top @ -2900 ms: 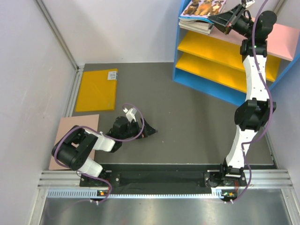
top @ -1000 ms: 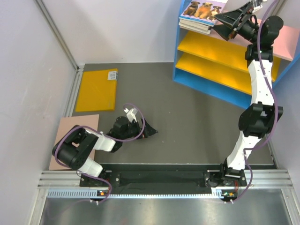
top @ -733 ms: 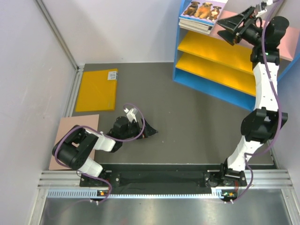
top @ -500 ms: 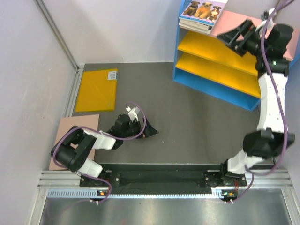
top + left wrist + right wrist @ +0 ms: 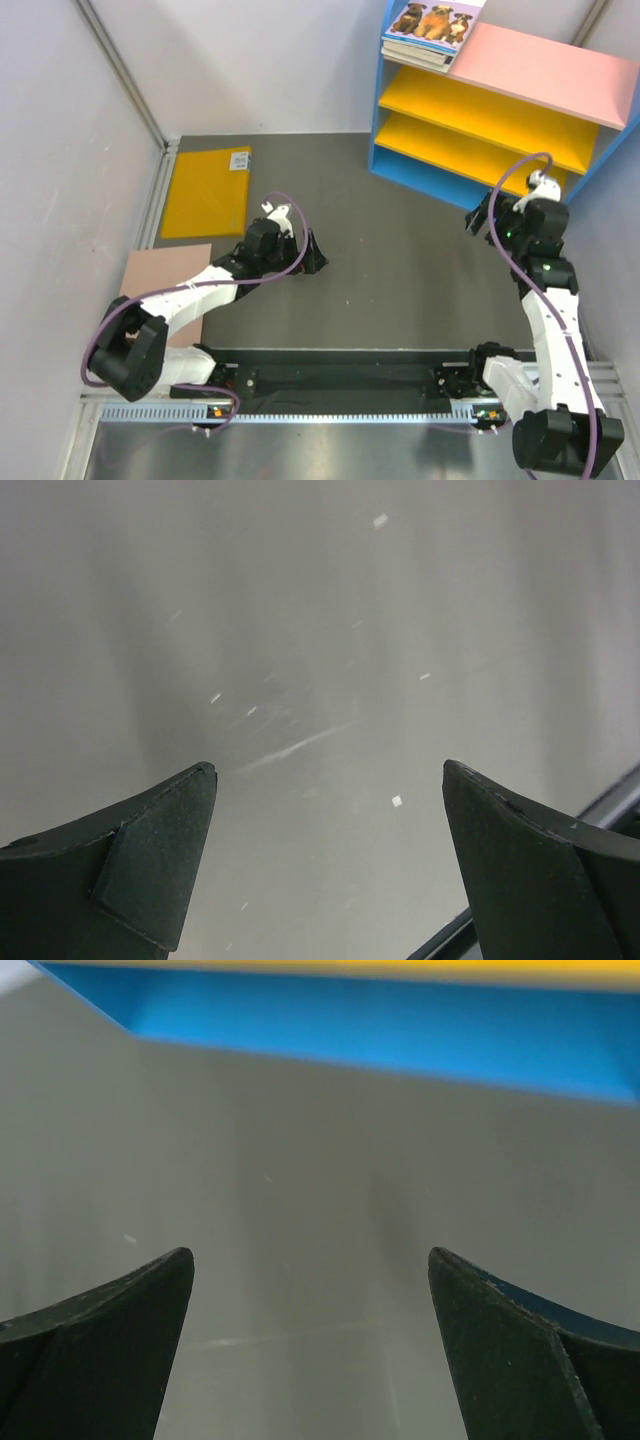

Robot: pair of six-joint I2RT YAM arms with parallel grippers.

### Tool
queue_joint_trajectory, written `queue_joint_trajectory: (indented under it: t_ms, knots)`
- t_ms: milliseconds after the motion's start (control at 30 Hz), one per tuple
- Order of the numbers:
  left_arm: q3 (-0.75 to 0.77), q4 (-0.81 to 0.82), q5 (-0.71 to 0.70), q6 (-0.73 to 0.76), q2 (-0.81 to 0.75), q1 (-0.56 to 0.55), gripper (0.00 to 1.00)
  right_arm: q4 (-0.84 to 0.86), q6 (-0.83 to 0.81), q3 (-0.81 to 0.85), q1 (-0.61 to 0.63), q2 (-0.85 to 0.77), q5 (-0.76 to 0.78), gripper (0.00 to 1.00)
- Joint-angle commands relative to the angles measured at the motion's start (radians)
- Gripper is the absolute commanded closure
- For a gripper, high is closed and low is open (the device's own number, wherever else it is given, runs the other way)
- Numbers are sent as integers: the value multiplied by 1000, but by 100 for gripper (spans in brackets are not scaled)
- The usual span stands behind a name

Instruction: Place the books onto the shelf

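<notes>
- Right claw (image 5: 479, 217) has been pulled back from the top of the shelf (image 5: 540, 72) since the earlier frames. It is now held well above the tabletop (image 5: 400, 270), just in front of the blue base.
- Left claw (image 5: 314, 256) has been reached further forward and is held close above the tabletop.
- Both claws are spread wide, nothing pinched.
- Books (image 5: 430, 28) are stacked on the left end of the pink top board, dog cover uppermost.
- Yellow sheet (image 5: 207, 190) and pinkish board (image 5: 140, 265) are laid flat at the left, well apart from the shelf.
</notes>
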Motion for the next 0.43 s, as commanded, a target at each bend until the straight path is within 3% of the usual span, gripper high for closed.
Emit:
queue_joint_trajectory:
  t_ms: [0, 400]
  knots:
    - [27, -111, -96, 32, -38, -1, 1, 62, -3, -134, 7, -70, 159, 0]
    - [104, -223, -182, 59, -10, 24, 1, 283, -41, -362, 100, -160, 315, 0]
